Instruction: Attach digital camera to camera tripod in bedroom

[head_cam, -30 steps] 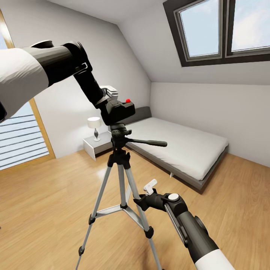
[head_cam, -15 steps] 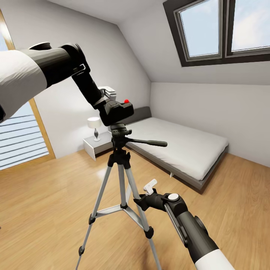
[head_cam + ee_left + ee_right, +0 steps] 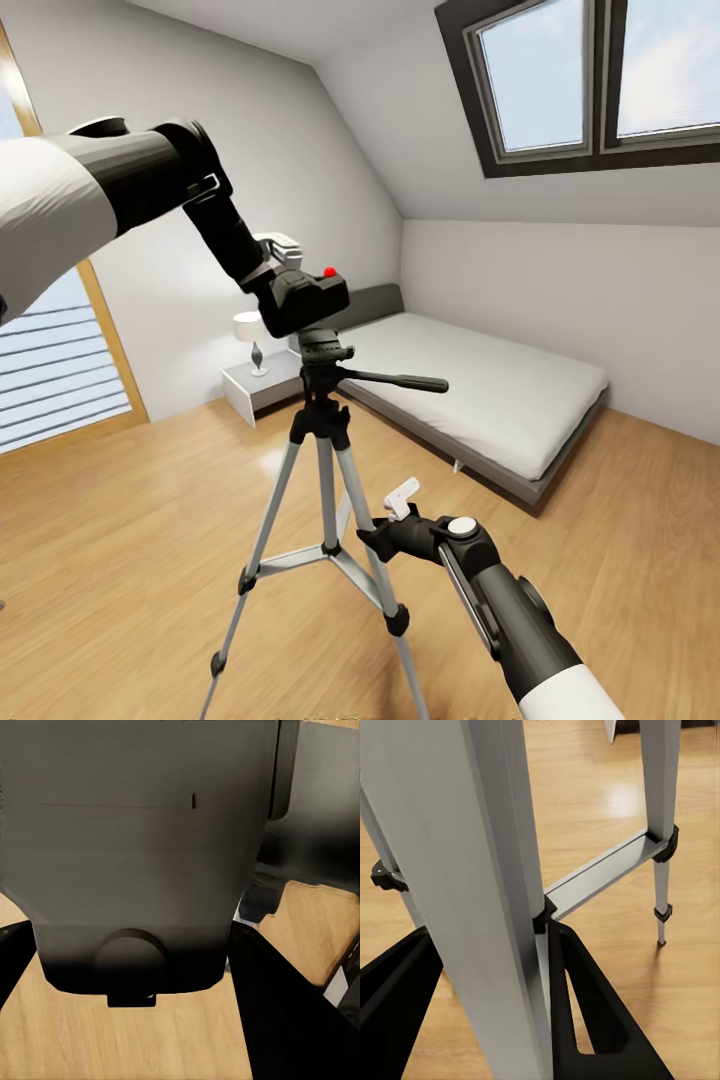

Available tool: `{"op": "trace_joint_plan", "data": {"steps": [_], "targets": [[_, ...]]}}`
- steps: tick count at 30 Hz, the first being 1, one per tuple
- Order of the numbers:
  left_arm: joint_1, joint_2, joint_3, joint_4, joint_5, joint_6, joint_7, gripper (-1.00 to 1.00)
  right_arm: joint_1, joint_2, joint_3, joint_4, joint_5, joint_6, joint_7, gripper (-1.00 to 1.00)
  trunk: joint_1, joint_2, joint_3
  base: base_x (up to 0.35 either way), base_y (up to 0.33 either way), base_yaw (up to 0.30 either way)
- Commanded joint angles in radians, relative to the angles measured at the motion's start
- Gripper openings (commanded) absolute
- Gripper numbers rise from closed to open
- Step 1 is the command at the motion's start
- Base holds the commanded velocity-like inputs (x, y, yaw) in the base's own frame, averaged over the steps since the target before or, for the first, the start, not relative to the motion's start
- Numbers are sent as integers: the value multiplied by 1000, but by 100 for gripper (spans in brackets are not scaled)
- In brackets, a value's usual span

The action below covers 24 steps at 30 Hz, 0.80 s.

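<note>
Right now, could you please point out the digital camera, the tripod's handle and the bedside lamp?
digital camera (image 3: pixel 308 298): head view, black body.
camera tripod handle (image 3: pixel 405 381): head view, along the black bar.
bedside lamp (image 3: pixel 251 326): head view, white shade.

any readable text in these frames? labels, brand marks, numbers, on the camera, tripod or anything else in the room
None readable.
Digital camera, held in the left end effector: plain black body with a red button, no brand mark; in the left wrist view its face shows only a thin seam line.
Camera tripod: bare silver legs and black joints, no lettering.
Walls, bed, lamp: no signs or print.
</note>
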Motion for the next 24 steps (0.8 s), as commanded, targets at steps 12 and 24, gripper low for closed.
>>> {"op": "trace_joint_plan", "data": {"steps": [12, 24], "targets": [[-35, 19, -1, -2, 12, -1, -5, -100, -2, 1, -2, 23, 65, -2, 6, -100, 0, -1, -1, -121, 0, 0], [-82, 31, 3, -40, 21, -1, -11, -100, -6, 3, -2, 48, 65, -2, 5, -100, 0, -1, -1, -12, 0, 0]]}}
